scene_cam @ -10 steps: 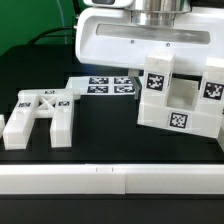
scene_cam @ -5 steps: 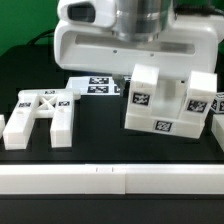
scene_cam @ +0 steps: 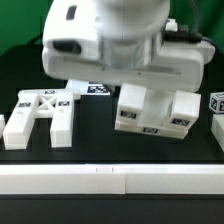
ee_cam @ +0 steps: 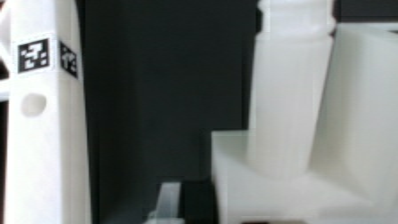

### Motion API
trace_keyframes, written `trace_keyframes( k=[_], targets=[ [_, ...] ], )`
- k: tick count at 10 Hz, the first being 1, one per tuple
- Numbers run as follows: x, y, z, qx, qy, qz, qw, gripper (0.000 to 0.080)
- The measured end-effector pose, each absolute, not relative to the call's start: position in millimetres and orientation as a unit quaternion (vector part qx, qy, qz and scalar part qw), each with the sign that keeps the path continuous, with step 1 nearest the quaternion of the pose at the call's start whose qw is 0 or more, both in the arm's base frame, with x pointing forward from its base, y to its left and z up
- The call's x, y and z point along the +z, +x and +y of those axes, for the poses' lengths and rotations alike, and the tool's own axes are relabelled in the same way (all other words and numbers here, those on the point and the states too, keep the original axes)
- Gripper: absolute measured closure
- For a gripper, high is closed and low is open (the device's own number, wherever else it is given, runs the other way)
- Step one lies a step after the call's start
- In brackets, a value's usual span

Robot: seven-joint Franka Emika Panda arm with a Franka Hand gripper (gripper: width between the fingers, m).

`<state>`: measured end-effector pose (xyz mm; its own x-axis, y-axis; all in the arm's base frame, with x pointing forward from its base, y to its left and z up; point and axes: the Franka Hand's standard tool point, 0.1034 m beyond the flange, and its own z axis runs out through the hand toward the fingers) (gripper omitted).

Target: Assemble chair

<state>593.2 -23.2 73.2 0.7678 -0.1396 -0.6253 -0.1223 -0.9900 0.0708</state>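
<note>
The arm's big white hand (scene_cam: pixel 115 45) hangs over a blocky white chair part (scene_cam: pixel 150 112) with small tags, right of centre in the exterior view. Its fingertips are hidden there behind the part. In the wrist view my gripper (ee_cam: pixel 199 208) is shut, one grey fingertip (ee_cam: pixel 173 200) lying against the part's white block (ee_cam: pixel 302 175), from which a round post (ee_cam: pixel 294 80) rises. A tagged white bar (ee_cam: pixel 45 100) runs along the far side of the dark gap. The cross-braced plate with its legs (scene_cam: pixel 40 112) lies at the exterior view's left.
The marker board (scene_cam: pixel 92 89) lies behind, mostly covered by the hand. A small tagged block (scene_cam: pixel 215 103) stands at the exterior view's right edge. A long white rail (scene_cam: pixel 110 180) runs along the table's front.
The hand has swung toward the exterior view's left and turned. The notched chair part has moved left and turned with it. The cross-braced plate has not moved.
</note>
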Motion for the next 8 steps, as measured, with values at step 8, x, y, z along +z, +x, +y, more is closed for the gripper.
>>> trace_keyframes(
  k=[8],
  targets=[
    [65.8, 598.8, -32.6, -0.355, 0.935, -0.017, -0.015, 0.0763]
  ],
)
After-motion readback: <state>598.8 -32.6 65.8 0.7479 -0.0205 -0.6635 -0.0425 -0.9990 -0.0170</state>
